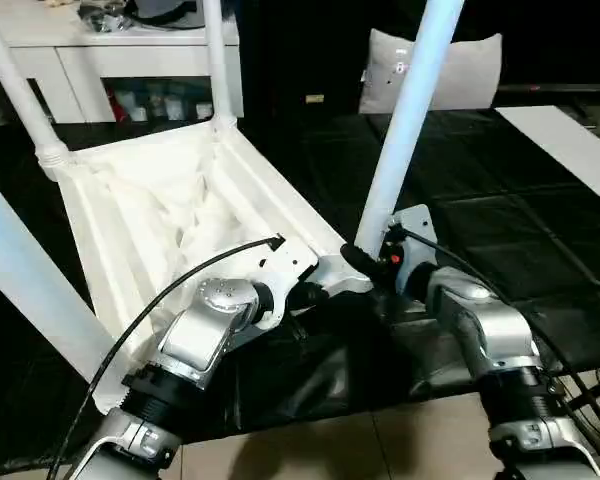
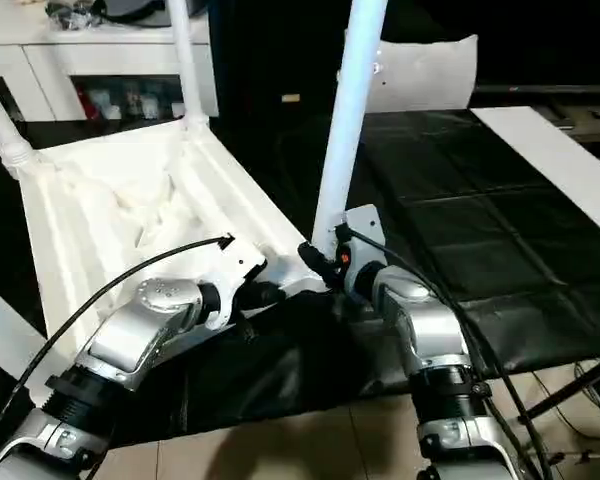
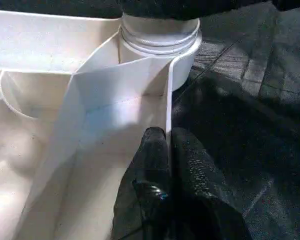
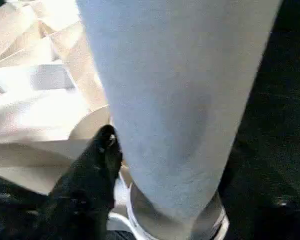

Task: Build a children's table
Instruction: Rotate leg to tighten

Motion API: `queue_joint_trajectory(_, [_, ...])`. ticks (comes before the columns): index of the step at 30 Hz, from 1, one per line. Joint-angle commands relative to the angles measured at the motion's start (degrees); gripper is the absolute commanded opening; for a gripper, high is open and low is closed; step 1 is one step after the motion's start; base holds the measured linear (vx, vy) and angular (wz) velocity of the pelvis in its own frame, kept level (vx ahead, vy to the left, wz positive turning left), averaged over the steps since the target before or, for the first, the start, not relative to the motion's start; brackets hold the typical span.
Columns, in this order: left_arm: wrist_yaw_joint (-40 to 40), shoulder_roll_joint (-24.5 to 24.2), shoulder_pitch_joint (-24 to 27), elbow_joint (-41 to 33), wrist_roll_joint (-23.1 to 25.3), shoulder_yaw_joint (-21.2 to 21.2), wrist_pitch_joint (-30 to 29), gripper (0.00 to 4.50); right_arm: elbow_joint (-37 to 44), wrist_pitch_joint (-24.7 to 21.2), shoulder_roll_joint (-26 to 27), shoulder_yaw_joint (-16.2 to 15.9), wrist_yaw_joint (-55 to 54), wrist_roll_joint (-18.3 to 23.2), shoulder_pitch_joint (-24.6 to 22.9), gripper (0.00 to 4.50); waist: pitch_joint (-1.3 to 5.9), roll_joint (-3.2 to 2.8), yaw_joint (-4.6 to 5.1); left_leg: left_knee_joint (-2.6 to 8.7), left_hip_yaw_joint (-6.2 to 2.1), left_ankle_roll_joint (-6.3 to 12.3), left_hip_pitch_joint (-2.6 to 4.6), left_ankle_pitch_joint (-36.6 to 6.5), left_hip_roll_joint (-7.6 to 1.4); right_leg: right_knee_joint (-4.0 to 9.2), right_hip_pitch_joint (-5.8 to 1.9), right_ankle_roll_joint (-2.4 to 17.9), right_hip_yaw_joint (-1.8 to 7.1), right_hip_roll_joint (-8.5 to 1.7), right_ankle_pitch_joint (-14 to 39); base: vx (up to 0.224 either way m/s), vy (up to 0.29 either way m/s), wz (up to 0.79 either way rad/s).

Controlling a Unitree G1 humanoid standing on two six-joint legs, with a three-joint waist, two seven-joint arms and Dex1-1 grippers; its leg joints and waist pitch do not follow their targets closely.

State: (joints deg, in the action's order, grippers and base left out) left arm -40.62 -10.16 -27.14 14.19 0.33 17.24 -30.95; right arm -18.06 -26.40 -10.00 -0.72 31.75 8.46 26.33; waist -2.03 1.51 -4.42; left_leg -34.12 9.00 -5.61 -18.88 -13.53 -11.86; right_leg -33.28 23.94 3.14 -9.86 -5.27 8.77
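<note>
1. Left eye view first: the children's table (image 1: 180, 215) lies upside down on a black sheet (image 1: 500, 250) spread over a work table, ribbed underside facing up.

2. Legs rise from its corners, and the near-right leg (image 1: 405, 120) stands tilted in its round socket, right between the two grippers.

3. Over to the left gripper (image 3: 165, 150): in the left wrist view its black fingers (image 3: 152, 160) are pressed together on the thin white side wall of the tabletop, one finger on the inside face, the other on the outside.

4. That pinch sits just beside the corner socket (image 3: 160, 42), where the leg's ringed base is seated.

5. Now the right gripper (image 4: 167, 150): it comes in from the other side, fingers spread wide around the base of that same leg.

6. Right wrist view shows one black finger (image 4: 97, 170) lying against the leg's side, close to the collar at the bottom.

7. The other finger is hidden behind the leg, so I cannot tell whether it touches.

8. Behind the table stands a white cabinet (image 1: 90, 55) with small things on its shelves, and a pale cushion (image 1: 450, 70) leans further back.
</note>
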Motion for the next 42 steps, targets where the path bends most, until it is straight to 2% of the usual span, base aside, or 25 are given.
queue_joint_trajectory(1, [-1.7,-0.1,0.5,-1.8,-1.0,0.4,4.5,0.0,0.8,0.8,-1.3,-2.3,3.6,0.7,-1.6,3.23,3.9,-0.13,-0.53,3.07,0.09,5.84,-1.25,3.0,-1.12,2.94,-4.91,5.7,4.09,-3.88,10.1,0.0,0.0,0.0])
queue_joint_trajectory(3, [-3.8,-1.4,0.9,-1.6,-1.2,0.7,6.6,0.0,1.0,2.0,-3.8,-2.8,7.2,0.6,-2.2,3.51,3.63,-0.05,-0.93,3.23,0.26,5.59,-1.07,0.3,-1.16,3.62,-4.81,4.1,4.03,-3.79,14.4,0.0,0.0,0.0])
queue_joint_trajectory(4, [-3.9,-1.5,0.9,-1.6,-1.2,0.8,6.7,0.0,1.1,2.1,-4.0,-2.9,7.4,0.5,-2.2,3.51,3.6,-0.01,-0.95,3.25,0.32,5.54,-1.07,-0.1,-1.12,3.75,-4.79,3.8,4.02,-3.74,15.1,0.0,0.0,0.0])
queue_joint_trajectory(5, [-5.4,-2.6,1.1,-1.5,-1.0,1.2,7.6,0.0,1.2,2.6,-5.1,-2.8,9.5,0.9,-2.4,3.6,3.52,0.25,-0.98,3.34,0.39,5.18,-1.06,-0.8,-1.16,3.95,-4.75,3.2,4.01,-3.77,16.7,0.0,0.0,0.0])
queue_joint_trajectory(6, [-7.6,-4.3,1.3,-1.5,-1.0,1.7,8.4,0.0,1.5,3.2,-6.8,-2.7,12.6,1.7,-2.5,3.7,3.56,0.16,-1.22,3.41,0.28,5.01,-1.02,-1.5,-1.11,4.05,-4.81,2.5,3.93,-3.86,18.2,0.0,0.0,0.0])
queue_joint_trajectory(7, [-9.6,-5.8,1.5,-1.6,-1.1,2.0,8.8,0.0,1.9,4.1,-8.5,-2.9,15.9,2.4,-2.7,3.83,3.42,0.31,-1.14,3.46,0.36,5.14,-0.96,-2.2,-1.19,4.29,-4.65,1.9,3.96,-3.8,19.4,0.0,0.0,0.0])
queue_joint_trajectory(10, [-13.7,-9.0,1.8,-1.8,-1.4,2.7,10.2,0.0,3.2,4.9,-11.7,-4.1,22.5,3.6,-3.0,4.06,3.4,0.26,-1.31,3.42,0.28,5.15,-1.05,-2.6,-1.26,4.24,-4.67,1.2,3.96,-3.89,20.1,0.0,0.0,0.0])
queue_joint_trajectory(15, [-20.6,-13.9,2.1,-1.4,-1.6,4.5,15.6,0.0,3.6,6.1,-15.5,-6.6,30.3,4.5,-2.7,4.43,3.5,0.58,-1.32,3.36,0.21,5.68,-1.04,-1.7,-1.37,3.87,-4.55,2.4,4.0,-3.89,18.1,0.0,0.0,0.0])
queue_joint_trajectory(16, [-23.9,-15.6,2.3,-1.4,-1.9,5.4,17.3,0.0,3.0,7.6,-16.5,-7.5,33.1,4.2,-2.3,4.43,3.53,0.42,-1.49,3.34,0.23,5.62,-1.01,-1.5,-1.43,3.68,-4.52,3.0,4.09,-3.96,17.6,0.0,0.0,0.0])
queue_joint_trajectory(17, [-25.2,-16.4,2.3,-1.3,-1.8,5.9,18.0,0.0,2.8,8.2,-16.9,-8.0,34.5,4.2,-2.2,4.08,3.51,0.37,-1.55,3.38,0.23,5.66,-0.96,-1.5,-1.51,3.67,-4.45,3.2,4.13,-3.98,17.6,0.0,0.0,0.0])
queue_joint_trajectory(18, [-26.7,-17.2,2.3,-1.1,-1.5,6.4,19.1,0.0,2.5,8.5,-17.3,-8.5,36.2,4.4,-2.0,4.08,3.49,0.31,-1.62,3.38,0.25,5.62,-0.83,-1.4,-1.57,3.62,-4.35,3.4,4.17,-3.95,17.4,0.0,0.0,0.0])
queue_joint_trajectory(20, [-29.2,-18.5,2.3,-1.1,-1.2,7.3,20.3,0.0,2.6,8.7,-17.9,-9.2,39.2,5.2,-1.8,4.05,3.49,0.61,-2.2,3.41,0.27,5.57,-0.73,-1.3,-1.74,3.32,-4.34,4.2,4.23,-4.0,16.9,0.0,0.0,0.0])
queue_joint_trajectory(21, [-30.0,-18.8,2.2,-1.1,-1.2,7.5,20.7,0.0,2.6,8.8,-18.1,-9.4,40.1,5.5,-1.7,3.75,3.45,0.43,-2.41,3.47,0.3,5.38,-0.61,-1.0,-1.92,3.32,-4.23,4.6,4.32,-4.09,16.4,0.0,0.0,0.0])
queue_joint_trajectory(22, [-31.4,-19.2,2.2,-1.8,-1.8,7.8,20.7,0.0,2.6,8.4,-18.2,-9.7,41.6,6.1,-1.6,3.64,3.47,0.94,-2.41,3.45,0.31,5.27,-0.67,-0.9,-1.98,3.21,-4.29,4.6,4.33,-4.08,16.2,0.0,0.0,0.0])
queue_joint_trajectory(23, [-31.8,-19.3,2.2,-1.9,-1.9,7.8,20.8,0.0,2.6,8.3,-18.2,-9.8,42.0,6.3,-1.5,3.62,3.47,0.78,-2.57,3.49,0.29,5.12,-0.6,-0.9,-2.0,3.09,-4.28,4.9,4.33,-4.1,16.0,0.0,0.0,0.0])
queue_joint_trajectory(24, [-33.0,-19.7,2.1,-2.3,-2.4,8.3,21.4,0.0,2.8,7.7,-18.4,-10.5,43.9,7.0,-1.4,3.6,3.44,1.13,-2.64,3.49,0.33,4.93,-0.66,-1.0,-2.08,3.09,-4.29,4.9,4.39,-4.16,16.0,0.0,0.0,0.0])
queue_joint_trajectory(25, [-33.3,-19.9,2.0,-2.3,-2.4,8.6,21.8,0.0,2.7,7.5,-18.5,-11.1,44.9,7.4,-1.4,3.48,3.44,1.05,-2.87,3.54,0.24,4.74,-0.65,-1.0,-2.1,2.93,-4.34,5.1,4.39,-4.22,16.0,0.0,0.0,0.0])
queue_joint_trajectory(27, [-33.4,-20.0,1.9,-2.1,-2.3,8.7,22.1,0.0,2.4,7.4,-18.4,-11.7,45.8,7.5,-1.3,3.21,3.37,1.1,-3.03,3.59,0.31,4.26,-0.49,-1.8,-2.18,3.2,-4.21,5.0,4.43,-4.29,16.6,0.0,0.0,0.0])
queue_joint_trajectory(28, [-33.4,-20.0,2.0,-1.8,-2.2,8.6,22.4,0.0,2.0,7.4,-18.4,-12.5,46.7,7.2,-1.2,3.16,3.32,1.52,-3.13,3.63,0.36,3.84,-0.53,-2.3,-2.12,3.29,-4.28,4.6,4.44,-4.31,17.3,0.0,0.0,0.0])
queue_joint_trajectory(30, [-33.4,-20.0,2.0,-1.7,-2.2,8.5,22.4,0.0,1.7,7.4,-18.5,-12.9,47.2,6.9,-1.2,3.11,3.31,1.55,-3.42,3.68,0.39,3.39,-0.45,-2.5,-2.03,3.41,-4.29,4.0,4.5,-4.36,18.3,0.0,0.0,0.0])
queue_joint_trajectory(31, [-33.3,-20.0,2.2,-1.6,-2.1,8.4,22.6,0.0,1.5,7.7,-18.4,-13.1,47.5,6.7,-1.1,2.86,3.25,1.62,-3.47,3.72,0.37,3.11,-0.48,-2.9,-2.0,3.51,-4.31,3.7,4.45,-4.34,19.0,0.0,0.0,0.0])
queue_joint_trajectory(32, [-33.3,-20.1,2.3,-1.5,-2.0,8.3,22.8,0.0,1.2,7.9,-18.3,-13.2,47.8,6.6,-1.0,2.86,3.2,1.83,-3.5,3.76,0.34,2.77,-0.51,-3.4,-1.93,3.62,-4.39,3.0,4.42,-4.37,20.2,0.0,0.0,0.0])
queue_joint_trajectory(36, [-33.6,-20.5,3.2,-2.1,-2.2,7.8,22.6,0.0,0.6,7.8,-18.2,-13.3,48.7,6.9,-0.7,2.56,3.13,2.0,-3.47,3.82,0.31,2.13,-0.33,-4.4,-1.84,4.11,-4.39,1.5,4.3,-4.37,22.6,0.0,0.0,0.0])
queue_joint_trajectory(37, [-33.6,-20.5,3.4,-2.2,-2.4,7.7,22.5,0.0,0.7,7.7,-18.3,-13.3,48.8,7.1,-0.7,2.36,3.17,2.02,-3.49,3.82,0.26,2.07,-0.35,-4.4,-1.86,4.07,-4.44,1.3,4.29,-4.38,22.6,0.0,0.0,0.0])
queue_joint_trajectory(42, [-33.5,-20.6,3.8,-2.5,-3.0,7.5,22.2,0.0,1.2,6.6,-18.0,-12.9,49.2,8.5,-1.1,2.08,3.25,2.1,-3.49,3.81,0.2,1.99,-0.32,-3.3,-1.95,3.78,-4.41,1.9,4.31,-4.27,20.7,0.0,0.0,0.0])
